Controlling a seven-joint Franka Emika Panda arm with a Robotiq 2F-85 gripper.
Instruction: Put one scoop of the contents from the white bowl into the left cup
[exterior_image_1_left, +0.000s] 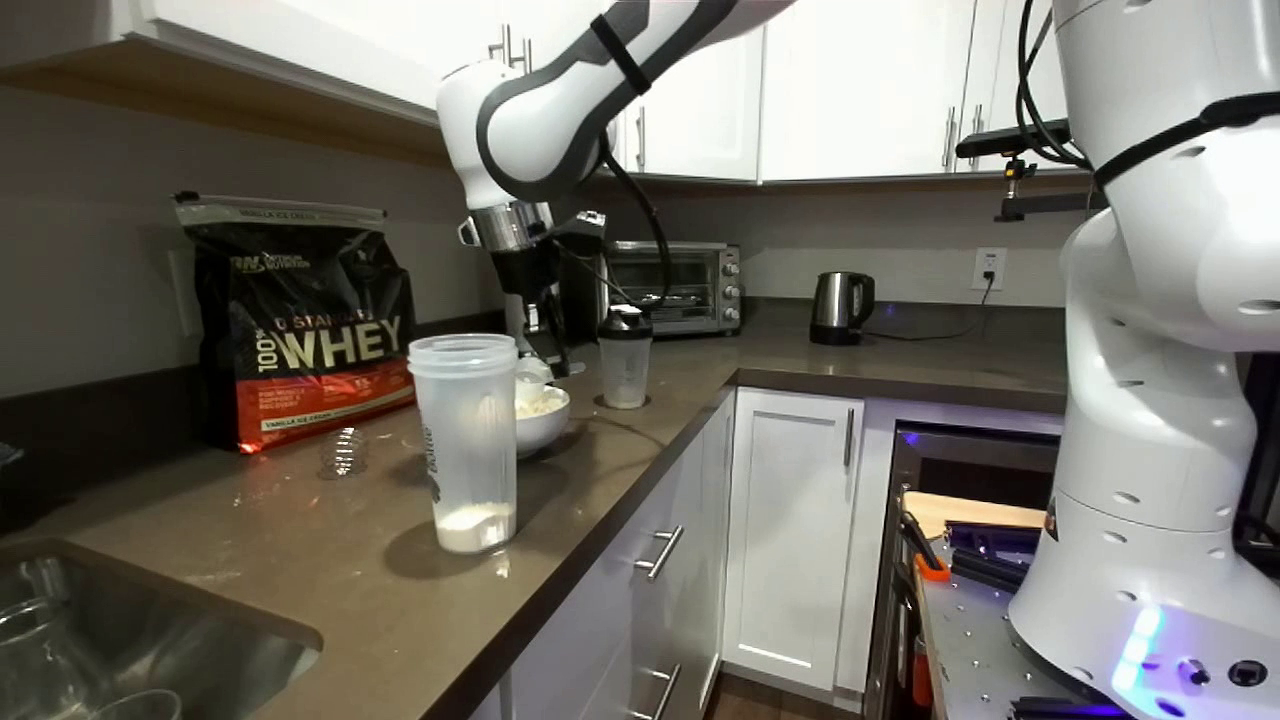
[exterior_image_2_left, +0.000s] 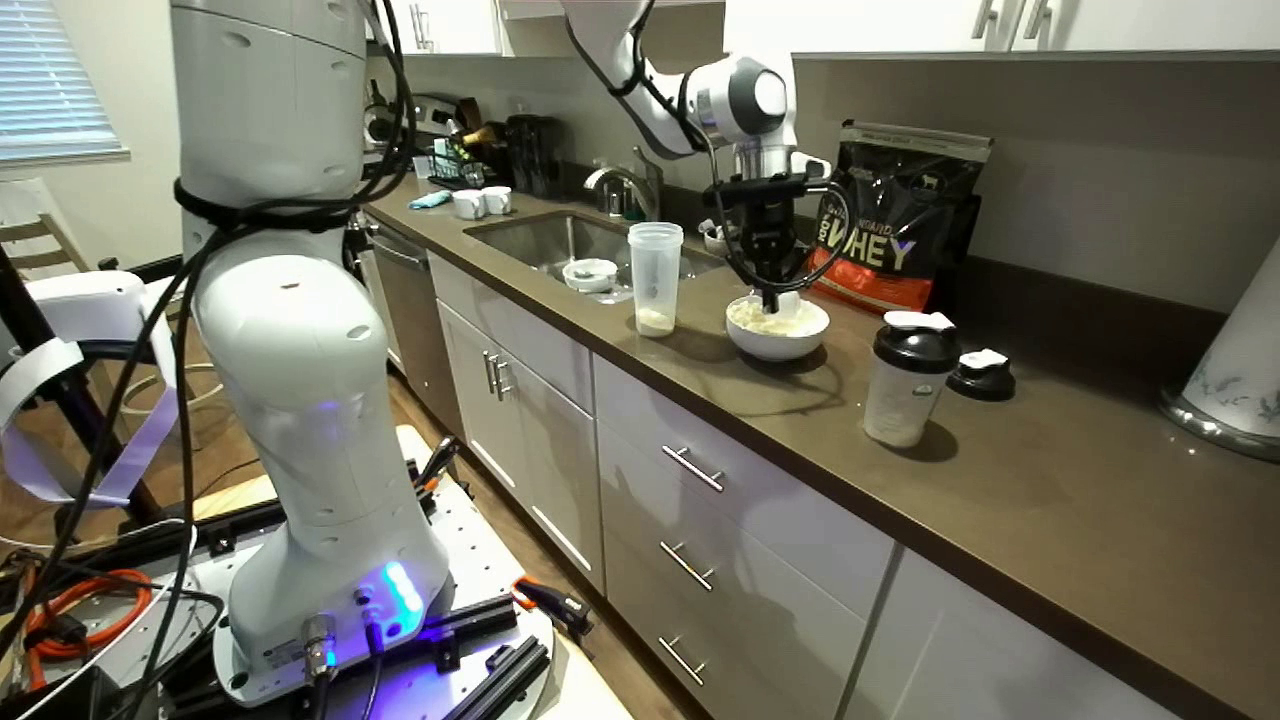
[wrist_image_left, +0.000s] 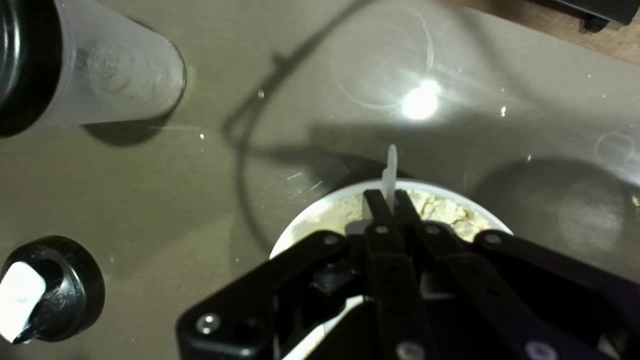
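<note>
Some powder (exterior_image_1_left: 475, 527) in tall cup (exterior_image_1_left: 465, 430), more in white bowl (exterior_image_2_left: 775, 346) — fingers (wrist_image_left: 409, 209) tight on scoop (wrist_image_left: 390, 170).

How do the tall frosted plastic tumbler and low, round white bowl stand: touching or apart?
Apart: an exterior view shows brown counter between the tumbler and the bowl.

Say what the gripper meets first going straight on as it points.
Probably the powder in the white bowl below, perhaps with the held scoop touching first; the bowl's rim lies near that line, and depth is unclear.
</note>
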